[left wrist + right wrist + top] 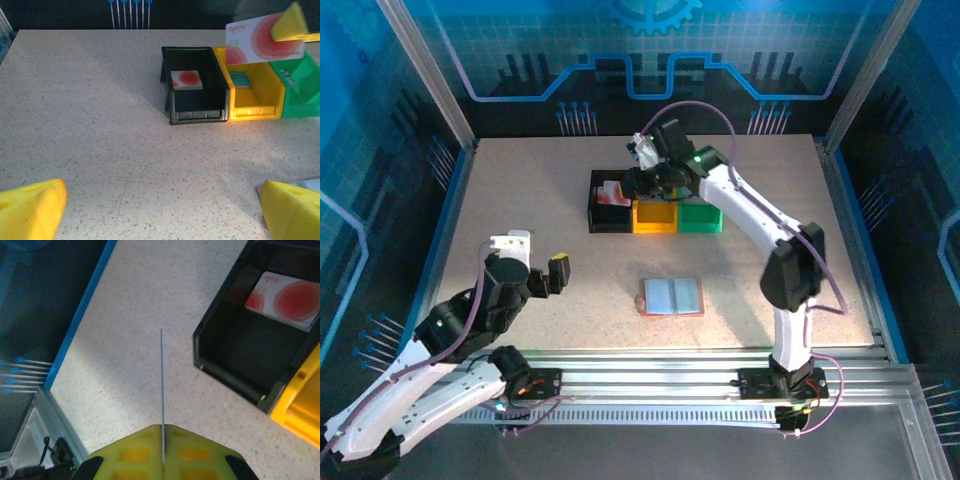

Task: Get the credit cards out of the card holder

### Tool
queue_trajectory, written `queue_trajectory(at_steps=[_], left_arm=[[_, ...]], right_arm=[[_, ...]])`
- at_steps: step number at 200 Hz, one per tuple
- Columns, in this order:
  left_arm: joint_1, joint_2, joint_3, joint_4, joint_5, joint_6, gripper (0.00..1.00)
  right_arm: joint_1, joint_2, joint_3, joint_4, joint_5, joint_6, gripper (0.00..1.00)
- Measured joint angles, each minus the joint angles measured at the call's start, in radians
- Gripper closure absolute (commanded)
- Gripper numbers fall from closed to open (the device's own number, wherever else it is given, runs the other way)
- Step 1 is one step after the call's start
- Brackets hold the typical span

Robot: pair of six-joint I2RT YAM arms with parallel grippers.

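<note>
Fingers of the right gripper (162,440) pinched a red card (161,385) (left gripper (160,212) gaped wide); centring over the black bin (230,382) before release seemed wise.

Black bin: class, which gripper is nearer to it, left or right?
Right. The right gripper, shut on a credit card, hovers by the right edge of the black bin; the left gripper hangs open far off, at the near left.

Far on the speckled table (520,200): black plastic bin (197,115) left, yellow plastic bin (255,107) middle, green plastic bin (305,95) right, touching in a row. A red-printed card (186,79) lies in the black bin, a teal card (240,79) in the yellow. A salmon-pink bifold wallet (672,296) lies open before them.
</note>
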Motion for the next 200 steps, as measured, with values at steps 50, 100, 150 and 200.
queue_trajectory(at_steps=[50, 100, 150, 200], left_arm=[[0.013, 0.074, 0.0, -0.002, 0.002, 0.004, 0.01], [0.029, 0.102, 0.0, -0.003, 0.023, 0.009, 0.01], [0.062, 0.105, 0.0, -0.003, 0.072, 0.011, 0.01], [0.214, 0.157, 0.014, 0.047, 0.33, 0.029, 0.01]], right_arm=[[-0.018, 0.391, 0.549, -0.219, 0.0, -0.002, 1.0], [-0.054, 0.549, 0.69, -0.292, -0.01, 0.027, 1.0], [-0.064, 0.563, 0.663, -0.284, -0.055, 0.02, 1.0], [-0.056, 0.43, 0.41, -0.207, -0.134, -0.014, 1.0]])
